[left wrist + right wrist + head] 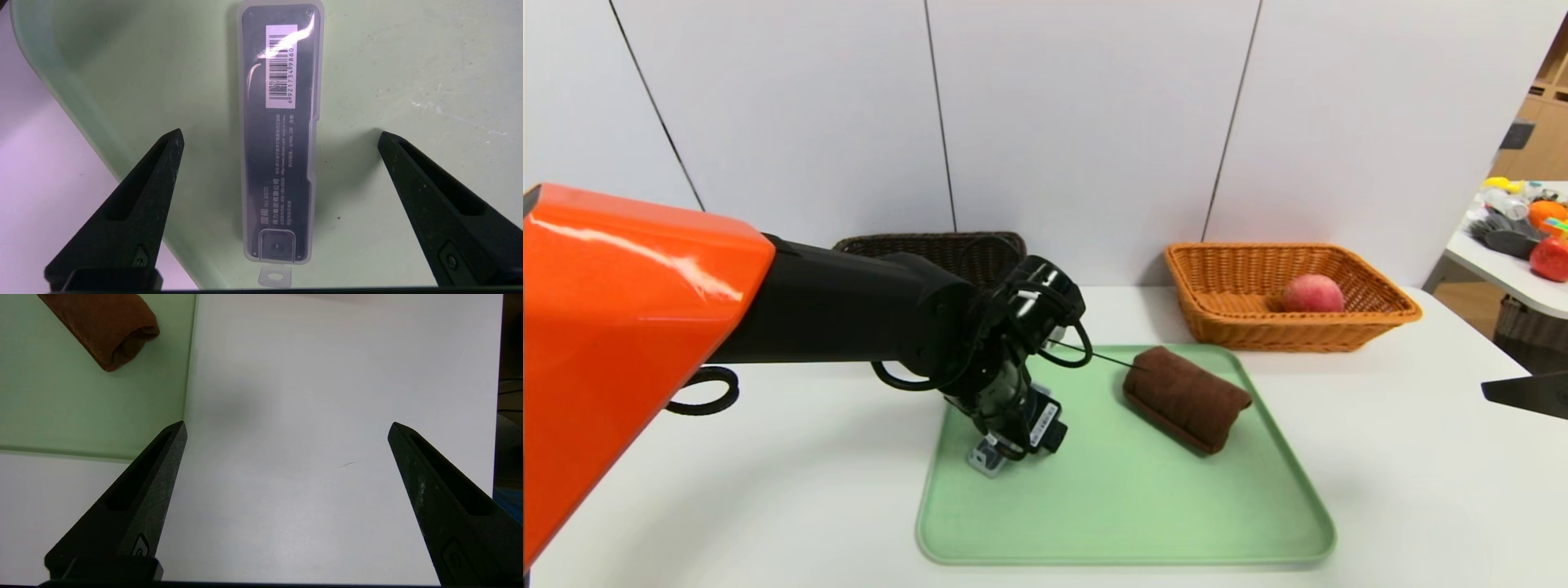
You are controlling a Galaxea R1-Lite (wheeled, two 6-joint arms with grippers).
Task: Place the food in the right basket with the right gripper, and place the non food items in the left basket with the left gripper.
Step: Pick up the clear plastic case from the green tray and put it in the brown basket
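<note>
A clear plastic case with a black insert and a barcode label (278, 134) lies flat at the left side of the green tray (1127, 523). My left gripper (280, 134) hangs open just over the case (1045, 426), one finger on each side, not touching it. A rolled brown towel (1186, 398) lies on the far right part of the tray. A pinkish-red fruit (1312, 293) sits in the orange basket (1380, 314). My right gripper (286, 428) is open and holds nothing, above the white table right of the tray.
A dark brown basket (931, 245) stands at the back left, partly hidden by my left arm. A side table with several colourful objects (1527, 237) is off to the far right. A white wall runs close behind both baskets.
</note>
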